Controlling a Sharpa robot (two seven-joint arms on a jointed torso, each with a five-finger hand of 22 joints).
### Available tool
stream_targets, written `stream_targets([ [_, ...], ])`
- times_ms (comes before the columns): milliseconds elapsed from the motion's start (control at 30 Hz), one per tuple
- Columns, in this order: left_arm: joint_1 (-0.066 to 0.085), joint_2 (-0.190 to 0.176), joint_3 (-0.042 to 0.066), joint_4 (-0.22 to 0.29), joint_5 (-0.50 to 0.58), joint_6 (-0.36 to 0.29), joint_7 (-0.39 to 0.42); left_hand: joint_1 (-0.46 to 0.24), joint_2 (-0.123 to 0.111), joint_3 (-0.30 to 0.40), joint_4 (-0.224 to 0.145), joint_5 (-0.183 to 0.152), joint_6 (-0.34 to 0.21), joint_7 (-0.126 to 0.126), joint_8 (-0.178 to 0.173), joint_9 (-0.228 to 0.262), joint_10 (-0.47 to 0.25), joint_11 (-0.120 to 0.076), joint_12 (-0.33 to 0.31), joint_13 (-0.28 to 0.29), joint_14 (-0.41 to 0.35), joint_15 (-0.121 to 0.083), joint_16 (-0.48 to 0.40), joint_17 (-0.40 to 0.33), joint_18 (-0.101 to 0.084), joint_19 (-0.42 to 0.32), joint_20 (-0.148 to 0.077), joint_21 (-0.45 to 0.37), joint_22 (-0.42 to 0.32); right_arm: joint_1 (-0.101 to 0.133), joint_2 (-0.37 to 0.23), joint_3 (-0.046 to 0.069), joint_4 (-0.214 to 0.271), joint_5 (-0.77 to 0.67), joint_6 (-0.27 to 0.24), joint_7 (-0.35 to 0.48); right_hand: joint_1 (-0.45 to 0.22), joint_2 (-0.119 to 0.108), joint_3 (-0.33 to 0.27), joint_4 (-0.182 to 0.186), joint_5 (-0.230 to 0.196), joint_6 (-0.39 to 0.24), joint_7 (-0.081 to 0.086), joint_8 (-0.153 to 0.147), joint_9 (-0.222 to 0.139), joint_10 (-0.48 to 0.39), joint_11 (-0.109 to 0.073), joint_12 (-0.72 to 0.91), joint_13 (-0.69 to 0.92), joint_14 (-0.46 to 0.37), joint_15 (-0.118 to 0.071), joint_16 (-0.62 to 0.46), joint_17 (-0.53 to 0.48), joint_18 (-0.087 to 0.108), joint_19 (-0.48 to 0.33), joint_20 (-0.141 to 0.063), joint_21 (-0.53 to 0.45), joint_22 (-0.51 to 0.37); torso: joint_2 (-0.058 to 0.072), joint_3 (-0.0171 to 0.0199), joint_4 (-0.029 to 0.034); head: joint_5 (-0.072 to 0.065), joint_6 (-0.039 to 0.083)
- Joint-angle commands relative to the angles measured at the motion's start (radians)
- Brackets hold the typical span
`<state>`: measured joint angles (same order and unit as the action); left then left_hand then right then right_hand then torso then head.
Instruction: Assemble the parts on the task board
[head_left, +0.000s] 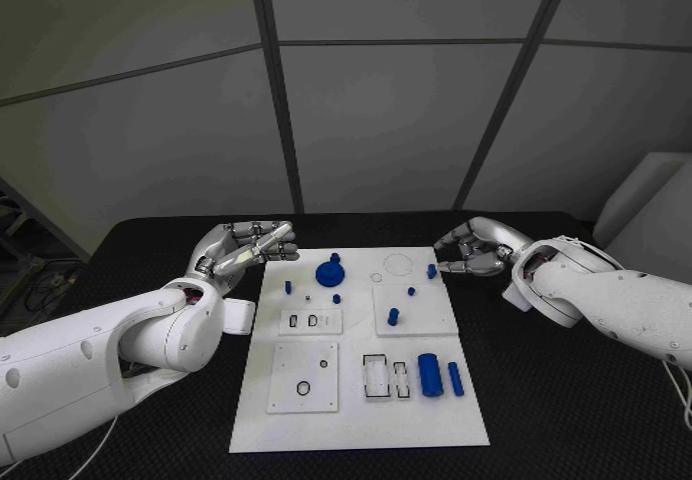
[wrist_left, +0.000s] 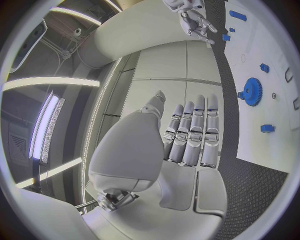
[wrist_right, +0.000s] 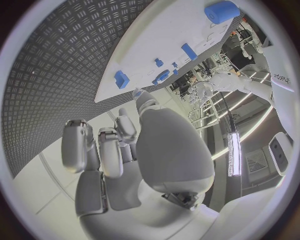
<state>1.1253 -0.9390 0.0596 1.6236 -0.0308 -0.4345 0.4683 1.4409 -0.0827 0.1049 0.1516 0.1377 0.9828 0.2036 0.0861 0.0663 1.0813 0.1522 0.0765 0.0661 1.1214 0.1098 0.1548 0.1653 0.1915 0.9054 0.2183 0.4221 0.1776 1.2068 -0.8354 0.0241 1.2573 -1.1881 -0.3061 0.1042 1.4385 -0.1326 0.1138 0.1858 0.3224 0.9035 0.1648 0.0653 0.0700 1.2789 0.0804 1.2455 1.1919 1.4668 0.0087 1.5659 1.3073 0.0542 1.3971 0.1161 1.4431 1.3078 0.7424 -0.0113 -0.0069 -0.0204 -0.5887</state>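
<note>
Head view: the board (head_left: 361, 420) lies mid-desk; the gear (head_left: 330, 271) stands near its far edge, with the left hand (head_left: 245, 247) and right hand (head_left: 475, 247) flanking that edge, probably ready to reach. Left wrist view: fingers (wrist_left: 194, 132) straight, side by side, holding nothing. Right wrist view: fingers (wrist_right: 100, 150) curled, empty.

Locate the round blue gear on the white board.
In the head view the round blue gear stands on the white task board near its far edge, left of centre, closest to the left hand.
</note>
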Motion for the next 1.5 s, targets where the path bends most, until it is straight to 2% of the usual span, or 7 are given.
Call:
stream_targets([
  [33,0.001,0.002,0.001,0.0,-0.007,0.015,0.004,-0.01,0.003,-0.001,-0.006,-0.005,0.002,0.007,-0.004,0.0,0.002,0.007,-0.004,0.001,-0.004,0.003,-0.007,0.002,-0.013,-0.005,-0.001,-0.006,-0.001,-0.004,0.009,0.0,-0.01,0.02,0.025,0.009,0.012,0.003,0.002,-0.007,0.001,-0.006,0.001,-0.004,-0.002,-0.007,-0.001,-0.002,-0.001,0.097,-0.001,-0.006,0.237,0.003,-0.008,0.001,-0.004,0.004,0.001,-0.0015,-0.0001,0.001,-0.003],
  [367,0.001,0.002,0.001,-0.002,-0.007,0.014,0.003,-0.01,0.003,-0.002,-0.007,-0.005,0.003,0.007,-0.004,0.0,0.003,0.006,-0.003,0.001,-0.004,0.003,-0.008,0.002,-0.013,-0.006,-0.001,-0.006,-0.001,-0.018,0.03,0.0,-0.031,0.009,0.046,0.002,0.018,0.006,0.003,-0.01,0.0,-0.004,0.003,-0.001,-0.001,-0.004,0.001,0.001,0.002,0.097,0.0,-0.006,0.237,0.004,-0.009,0.002,-0.004,0.003,0.0,-0.0023,-0.0008,0.003,-0.008],
  [667,0.001,0.002,0.001,-0.004,-0.007,0.014,0.003,-0.01,0.003,-0.002,-0.007,-0.005,0.003,0.007,-0.004,0.0,0.004,0.006,-0.004,0.001,-0.004,0.003,-0.008,0.002,-0.013,-0.006,0.0,-0.006,-0.001,-0.019,0.039,0.0,-0.046,0.006,0.047,-0.003,0.022,0.013,0.005,-0.012,0.001,0.011,0.005,0.006,0.002,0.002,0.003,0.006,0.008,0.098,0.002,-0.005,0.239,0.003,-0.007,0.004,-0.003,0.005,0.0,-0.0022,0.0003,0.002,-0.01],
  [900,0.001,0.004,0.001,-0.006,-0.007,0.014,0.002,-0.01,0.003,-0.002,-0.007,-0.005,0.004,0.007,-0.004,0.0,0.004,0.006,-0.004,0.001,-0.004,0.003,-0.008,0.002,-0.013,-0.007,0.0,-0.006,-0.001,-0.02,0.05,0.0,-0.055,-0.002,0.059,-0.007,0.026,0.025,0.011,-0.015,0.001,0.046,0.005,0.022,0.008,0.011,0.003,0.016,0.017,0.098,0.003,-0.005,0.241,0.002,-0.004,0.005,-0.002,0.009,0.0,-0.0016,-0.0007,0.004,-0.013],
  [1033,0.001,0.004,0.001,-0.007,-0.007,0.014,0.002,-0.01,0.003,-0.002,-0.007,-0.005,0.004,0.007,-0.004,0.0,0.004,0.006,-0.004,0.001,-0.004,0.003,-0.008,0.002,-0.013,-0.007,0.0,-0.006,-0.001,-0.02,0.054,0.0,-0.057,-0.01,0.069,-0.01,0.026,0.026,0.011,-0.015,0.001,0.052,0.004,0.025,0.009,0.014,0.002,0.019,0.02,0.098,0.002,-0.005,0.241,0.002,-0.003,0.005,-0.001,0.011,0.0,-0.0029,-0.001,0.004,-0.015],
  [1500,0.001,0.002,0.001,-0.009,-0.007,0.014,0.001,-0.01,0.003,-0.002,-0.007,-0.005,0.004,0.007,-0.004,0.0,0.004,0.006,-0.004,0.001,-0.004,0.003,-0.008,0.002,-0.013,-0.007,0.0,-0.006,-0.001,-0.024,0.063,0.0,-0.067,-0.024,0.075,-0.02,0.026,0.025,0.011,-0.016,0.0,0.053,0.004,0.026,0.009,0.014,0.002,0.019,0.021,0.099,0.002,-0.004,0.243,0.002,-0.002,0.005,0.0,0.012,0.0,-0.0025,-0.0006,0.005,-0.02],
])
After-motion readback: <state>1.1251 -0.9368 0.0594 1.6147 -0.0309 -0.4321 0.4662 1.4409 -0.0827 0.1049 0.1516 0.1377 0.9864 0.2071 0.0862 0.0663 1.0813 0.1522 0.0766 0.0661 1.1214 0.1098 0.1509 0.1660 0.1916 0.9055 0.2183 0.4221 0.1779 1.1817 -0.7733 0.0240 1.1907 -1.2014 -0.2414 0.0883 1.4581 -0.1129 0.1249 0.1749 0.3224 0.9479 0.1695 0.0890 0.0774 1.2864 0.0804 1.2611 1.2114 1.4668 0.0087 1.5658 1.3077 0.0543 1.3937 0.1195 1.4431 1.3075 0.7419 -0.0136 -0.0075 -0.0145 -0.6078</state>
